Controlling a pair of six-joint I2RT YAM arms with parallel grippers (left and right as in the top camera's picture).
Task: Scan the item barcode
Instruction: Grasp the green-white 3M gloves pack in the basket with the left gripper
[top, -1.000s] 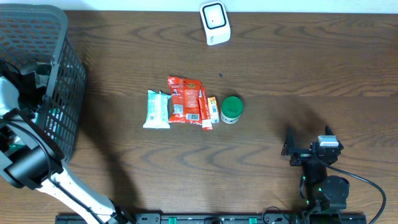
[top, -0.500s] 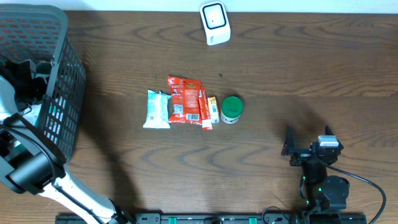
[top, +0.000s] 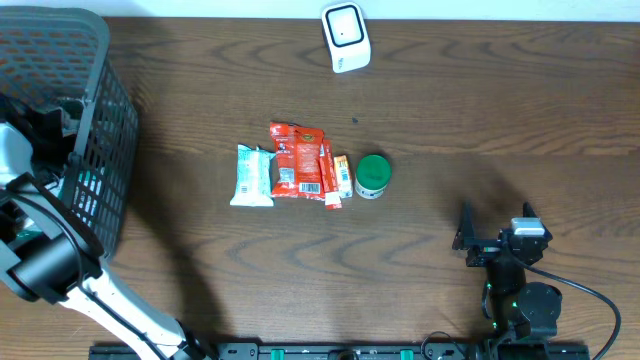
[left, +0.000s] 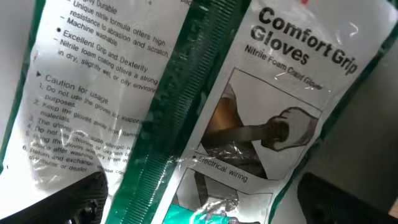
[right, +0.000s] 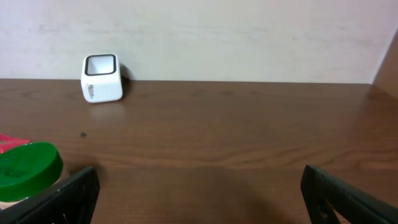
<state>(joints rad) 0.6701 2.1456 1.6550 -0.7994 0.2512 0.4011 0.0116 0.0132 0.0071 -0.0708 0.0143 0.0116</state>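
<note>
A glove packet (left: 249, 106), white and green and printed "Comfort Grip Gloves", fills the left wrist view; no barcode shows on it. My left gripper (left: 199, 208) hovers close over the packet, open, with one dark finger (left: 68, 202) on each side of it. In the overhead view that gripper (top: 45, 125) is down inside the grey basket (top: 95, 60). The white scanner (top: 346, 38) stands at the table's far edge and also shows in the right wrist view (right: 102, 78). My right gripper (top: 497, 236) rests open and empty near the front right.
In the middle of the table lie a white and teal packet (top: 252, 176), a red packet (top: 297, 160), a small orange stick (top: 342, 175) and a green-lidded tub (top: 373, 175). The green lid (right: 28, 165) sits to the right gripper's left.
My left gripper has shifted slightly inside the basket. The right arm and the table items have not moved.
</note>
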